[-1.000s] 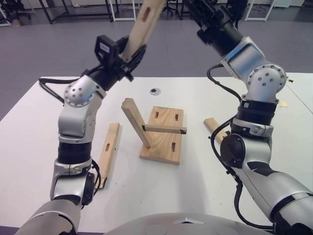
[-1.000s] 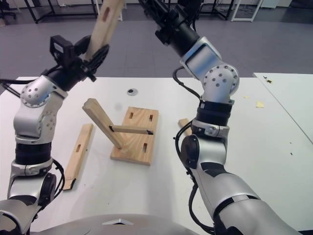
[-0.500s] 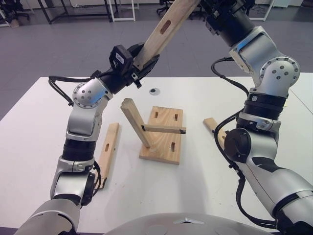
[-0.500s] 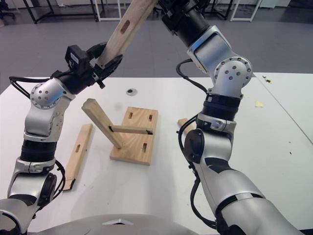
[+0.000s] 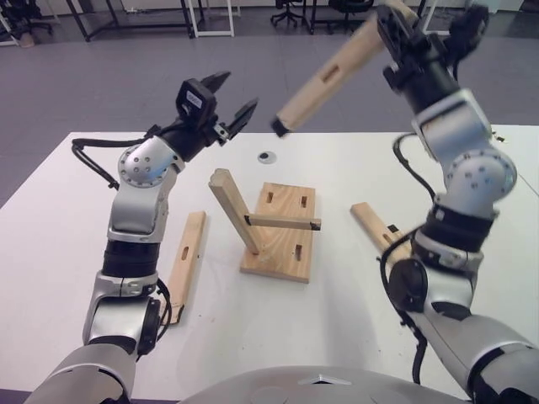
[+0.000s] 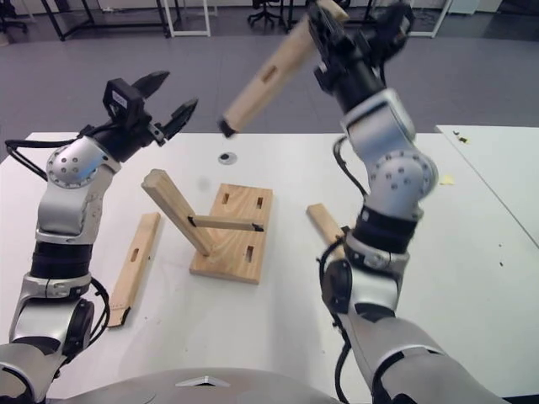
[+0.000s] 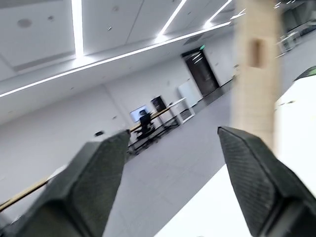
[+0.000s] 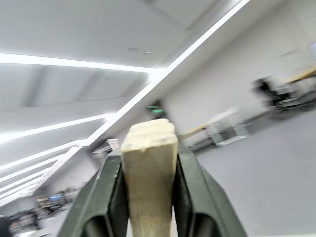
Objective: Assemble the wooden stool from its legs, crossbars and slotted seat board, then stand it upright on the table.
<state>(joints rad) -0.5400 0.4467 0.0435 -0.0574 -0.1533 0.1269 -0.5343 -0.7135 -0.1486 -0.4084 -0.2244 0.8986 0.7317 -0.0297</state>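
Wide apart and empty, the left jaws hang raised above the far left part of the white surface [image 5: 50, 219]. In the left wrist view their two dark fingers [image 7: 94, 187] are spread, with a pale wooden bar showing beyond them.

The right jaws are clamped on the upper end of the held leg [image 5: 333, 76], high above the far side of the surface. This leg slants down toward the robot's left. Its free lower end hangs in the air near the tips of the left jaws, apart from them. A slot shows in its side about halfway along. In the right wrist view the leg's end sits squarely between the two fingers.

The slotted seat board [image 5: 286, 244] lies flat near the middle of the surface. A tilted leg [image 5: 232, 206] rises from the board's near left corner and leans away to the left. Whether its foot sits in a slot cannot be told. A crossbar [image 5: 286, 223] runs out of this leg's side, level above the board, and its other end is free.

A left loose leg [image 5: 187, 261] lies flat to the left of the board, slot upward. A right loose leg [image 5: 372, 225] lies flat to the right of the board, partly behind the right arm. A round grommet [image 5: 268, 156] sits in the surface beyond the board.
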